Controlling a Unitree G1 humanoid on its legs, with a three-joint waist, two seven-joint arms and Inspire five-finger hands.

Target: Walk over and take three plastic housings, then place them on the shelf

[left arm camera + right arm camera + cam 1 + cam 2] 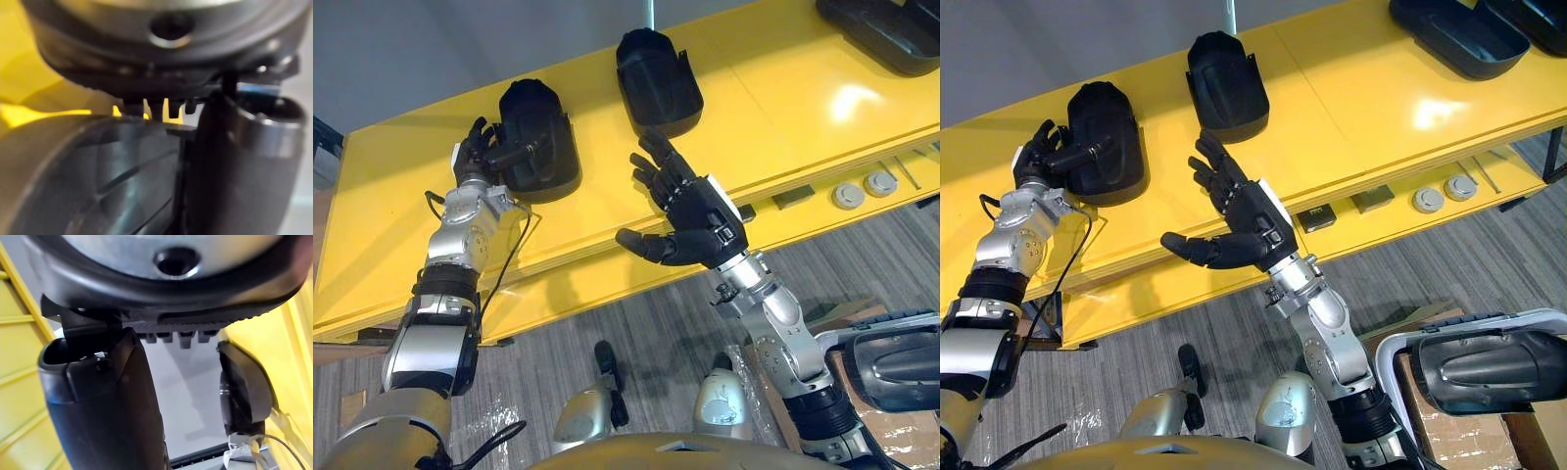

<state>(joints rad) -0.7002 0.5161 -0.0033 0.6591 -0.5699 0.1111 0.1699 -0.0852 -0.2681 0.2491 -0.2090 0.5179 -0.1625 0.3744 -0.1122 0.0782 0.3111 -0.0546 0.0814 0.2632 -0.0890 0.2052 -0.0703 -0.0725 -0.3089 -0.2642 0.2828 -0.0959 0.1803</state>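
left hand (pixel 478 149) open near rim of left housing (pixel 548 122) on yellow shelf (pixel 783 117) | second housing (pixel 658 83) toward back edge | right hand (pixel 700 220) spread over front edge | two round discs (pixel 848 196) on lower ledge

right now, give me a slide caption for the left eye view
Left hand is open beside one black plastic housing on the yellow shelf; open right hand hangs short of a second housing.

On the yellow shelf (pixel 783 127): left black plastic housing (pixel 548 162) mid-depth; centre housing (pixel 656 83) right of it, nearer rear edge; right housing (pixel 891 29) at rear corner.
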